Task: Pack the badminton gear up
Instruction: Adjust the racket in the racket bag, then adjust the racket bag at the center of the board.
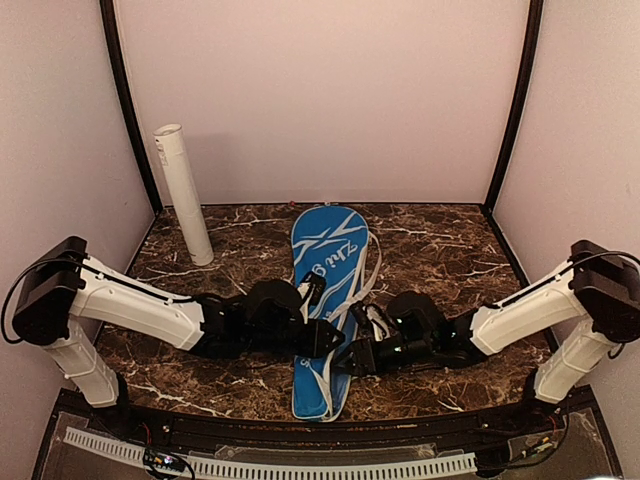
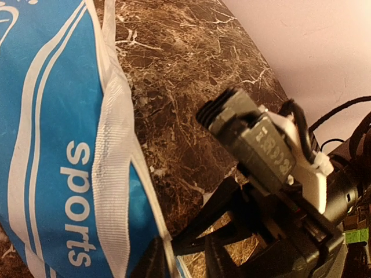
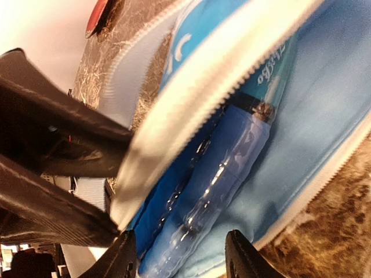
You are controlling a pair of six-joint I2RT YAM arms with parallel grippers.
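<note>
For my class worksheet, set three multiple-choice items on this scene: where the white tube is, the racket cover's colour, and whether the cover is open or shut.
1. Where is the white tube?
A. Inside the cover
B. Standing at the back left of the table
C. Beside the right arm's base

2. What colour is the racket cover?
A. Red
B. Green
C. Blue with white lettering

3. How is the zip at the cover's handle end?
A. Open
B. Fully shut
C. Hidden under the tube

Answers:
1 B: in the top view it stands near the back-left corner, apart from the cover.
2 C: both the top view and the left wrist view show blue fabric with white lettering.
3 A: in the right wrist view the zip edges are parted and a blue handle shows inside.
</note>
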